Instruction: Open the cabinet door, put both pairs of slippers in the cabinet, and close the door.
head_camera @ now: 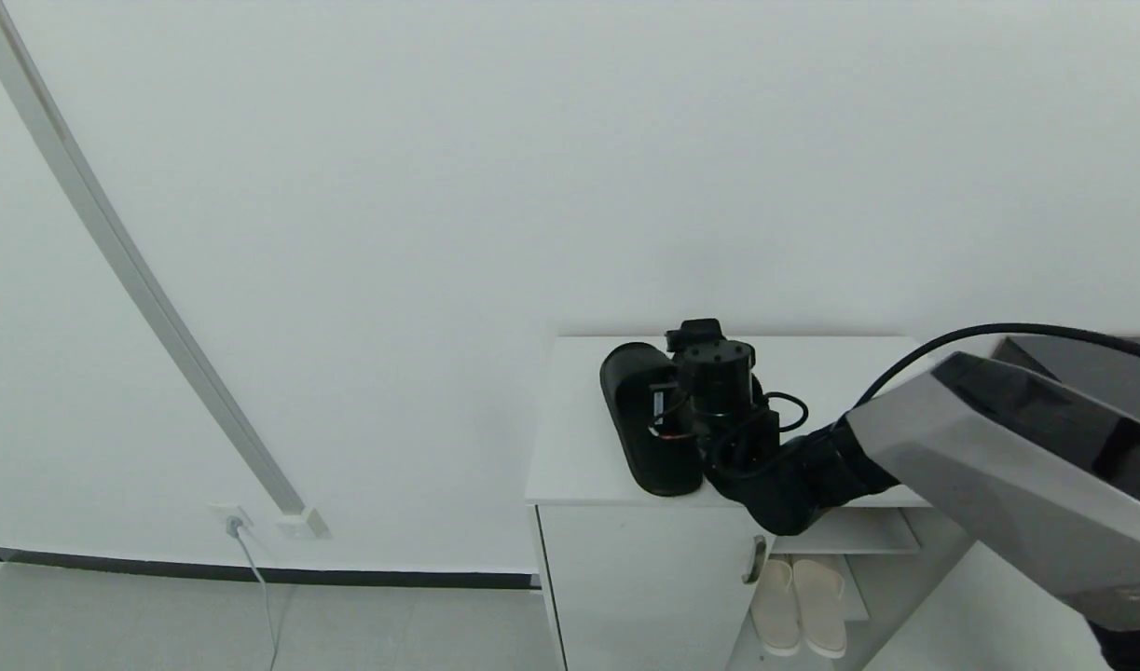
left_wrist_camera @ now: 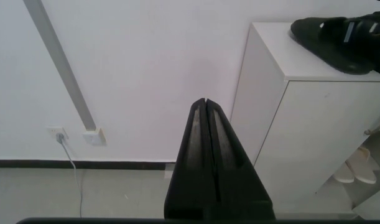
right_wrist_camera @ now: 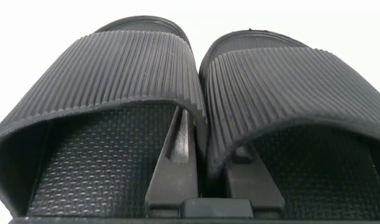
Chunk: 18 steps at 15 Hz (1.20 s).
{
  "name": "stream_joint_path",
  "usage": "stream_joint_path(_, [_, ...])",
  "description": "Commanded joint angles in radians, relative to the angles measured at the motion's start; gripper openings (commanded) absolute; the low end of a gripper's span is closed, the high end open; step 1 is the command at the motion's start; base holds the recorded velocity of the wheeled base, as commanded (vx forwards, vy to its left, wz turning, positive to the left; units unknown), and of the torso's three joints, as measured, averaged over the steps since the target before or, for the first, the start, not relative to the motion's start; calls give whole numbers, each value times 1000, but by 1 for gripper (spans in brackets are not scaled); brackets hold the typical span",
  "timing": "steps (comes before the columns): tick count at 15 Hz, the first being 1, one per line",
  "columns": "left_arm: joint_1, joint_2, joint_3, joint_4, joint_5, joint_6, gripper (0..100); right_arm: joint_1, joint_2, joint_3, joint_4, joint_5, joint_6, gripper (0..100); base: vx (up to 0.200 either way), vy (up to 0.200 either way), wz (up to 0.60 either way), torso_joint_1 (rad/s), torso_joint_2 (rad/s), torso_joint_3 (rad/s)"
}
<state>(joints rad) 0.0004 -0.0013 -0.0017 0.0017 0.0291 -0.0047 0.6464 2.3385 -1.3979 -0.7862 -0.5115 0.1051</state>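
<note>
A pair of black slippers (head_camera: 642, 419) lies side by side on top of the white cabinet (head_camera: 579, 457), toes toward the wall. My right gripper (head_camera: 670, 421) comes in from the heel end. In the right wrist view one finger (right_wrist_camera: 176, 155) lies inside each slipper (right_wrist_camera: 127, 68), and together they pinch the two adjoining inner walls. A pair of white slippers (head_camera: 800, 606) stands on the cabinet's lower shelf behind the open right side. My left gripper (left_wrist_camera: 205, 106) hangs shut and empty in front of the wall, left of the cabinet (left_wrist_camera: 314, 118).
The cabinet's left door (head_camera: 644, 596) is closed, its handle (head_camera: 759, 559) at the inner edge. A grey conduit (head_camera: 131, 270) runs slantwise down the wall to a socket with a cable (head_camera: 231, 522). Bare floor lies left of the cabinet.
</note>
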Motion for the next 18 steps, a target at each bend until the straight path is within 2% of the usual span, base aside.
stream_joint_path(1, [1,1,0,0,0,0,0,35,-237,206,-2,64,-13,0,0,0,0,0,0,0])
stream_joint_path(5, [1,1,0,0,0,2,0,116,-498,477,2,160,-21,0,0,0,0,0,0,0])
stream_joint_path(8, [1,1,0,0,0,0,0,176,-636,608,7,237,-22,0,0,0,0,0,0,0])
stream_joint_path(12, [1,1,0,0,2,-3,0,162,-663,655,-2,272,-44,0,0,0,0,0,0,0])
stream_joint_path(14, [0,1,0,0,2,-3,0,128,-660,718,-111,306,-180,0,0,0,0,0,0,0])
stream_joint_path(16, [0,1,0,0,2,-3,0,119,-636,744,-243,321,-214,0,0,0,0,0,0,0])
stream_joint_path(18, [0,1,0,0,2,-5,0,118,-637,744,-245,340,-216,0,0,0,0,0,0,0])
